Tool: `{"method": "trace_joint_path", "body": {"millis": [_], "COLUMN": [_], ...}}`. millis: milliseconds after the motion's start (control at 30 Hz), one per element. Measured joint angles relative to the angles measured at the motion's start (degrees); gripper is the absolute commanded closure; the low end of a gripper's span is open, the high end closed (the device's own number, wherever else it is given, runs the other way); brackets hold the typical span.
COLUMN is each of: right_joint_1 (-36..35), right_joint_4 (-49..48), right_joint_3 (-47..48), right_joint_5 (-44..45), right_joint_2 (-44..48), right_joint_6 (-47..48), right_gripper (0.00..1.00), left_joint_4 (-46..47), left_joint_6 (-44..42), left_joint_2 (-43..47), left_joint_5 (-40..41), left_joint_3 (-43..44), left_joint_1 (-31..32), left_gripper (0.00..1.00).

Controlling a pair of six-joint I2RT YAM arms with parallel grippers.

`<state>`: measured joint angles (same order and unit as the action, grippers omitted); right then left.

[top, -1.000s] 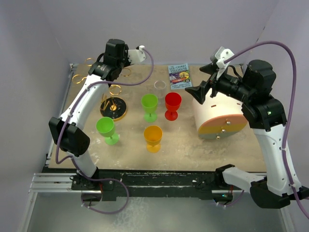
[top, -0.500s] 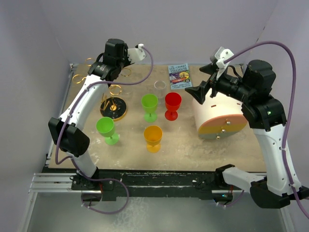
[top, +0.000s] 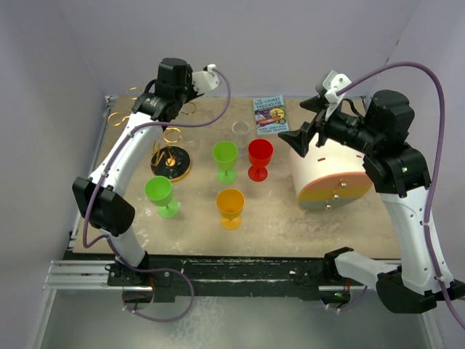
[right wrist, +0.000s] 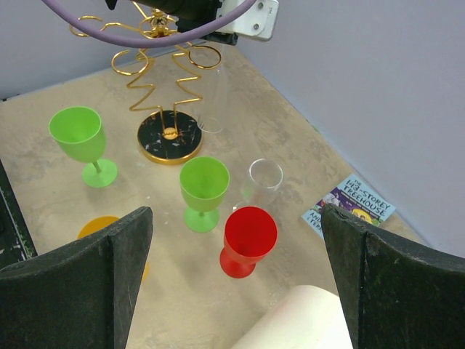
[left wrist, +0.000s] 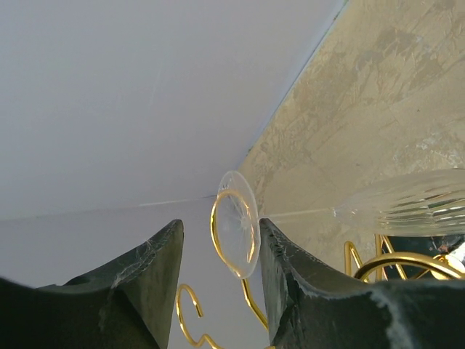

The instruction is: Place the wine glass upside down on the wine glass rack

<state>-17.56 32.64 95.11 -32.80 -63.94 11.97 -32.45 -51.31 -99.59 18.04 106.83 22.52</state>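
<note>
- Against the view a second earlier I saw no change from above: both arms held the same pose, and nothing on the table [top: 290, 225] had moved.
- Left gripper [left wrist: 221, 225] was up at the top of the wine glass rack [right wrist: 169, 138], which stood far left on its black disc base.
- Its fingers [left wrist: 156, 269] were partly spread on either side of the wine glass's foot. There was a clear gap on one side and the other finger sat close to the rim; I couldn't tell whether it touched. It wasn't pinching.
- Wine glass [left wrist: 414, 203] hung upside down on the rack, foot seated in a gold loop, stem running to the bowl below.
- Count: one rack, with one clear glass on it.
- Two green goblets upright, one [top: 160, 193] front-left of the rack base and one [top: 225, 156] mid-table.
- One orange goblet [top: 230, 205], nearest the arms, in front of the mid-table green one.
- One red goblet [top: 260, 156], just beside the mid-table green one.
- One second clear glass [right wrist: 265, 174], upright behind the green/red pair.
- One book [top: 270, 115] lay flat at the far edge.
- One white drum [top: 327, 171] lay on its side, right of the red goblet.
- Right gripper [right wrist: 232, 218] hung above the drum with fingers spread wide and nothing between them.
</note>
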Motion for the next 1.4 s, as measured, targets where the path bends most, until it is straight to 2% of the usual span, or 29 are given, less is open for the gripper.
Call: {"method": "trace_joint_path", "body": {"millis": [400,767,933,1100,1200,1400], "right_joint_1": [0.11,0.33,0.33,0.33,0.39,0.44], "right_joint_4": [-0.02,0.00,0.00,0.02,0.02,0.35], "right_joint_3": [-0.11,-0.92,-0.92,-0.92,-0.90,-0.90], "right_joint_5": [-0.24,-0.37,-0.37,-0.37,-0.24,0.24], "right_joint_2": [0.00,-0.04,-0.07,-0.24,-0.57,-1.64], "right_joint_6": [0.00,0.00,0.11,0.44,0.68,2.23], "right_gripper": [0.00,0.00,0.00,0.00,0.00,0.01], "left_joint_4": [-1.49,-5.27,-6.64,-7.28,-8.28,-12.09], "left_joint_6": [3.82,11.34,16.24,20.59,21.66,20.15], "left_joint_2": [0.00,2.49,7.13,14.38,19.30,29.11], "left_joint_5": [-2.29,-8.50,-13.16,-19.76,-23.69,-31.47], "left_joint_3": [1.11,2.38,2.47,1.62,-0.28,-8.66], "left_joint_1": [0.00,0.00,0.00,0.00,-0.02,-0.17], "left_gripper": [0.48,0.44,0.39,0.28,0.23,0.18]}}
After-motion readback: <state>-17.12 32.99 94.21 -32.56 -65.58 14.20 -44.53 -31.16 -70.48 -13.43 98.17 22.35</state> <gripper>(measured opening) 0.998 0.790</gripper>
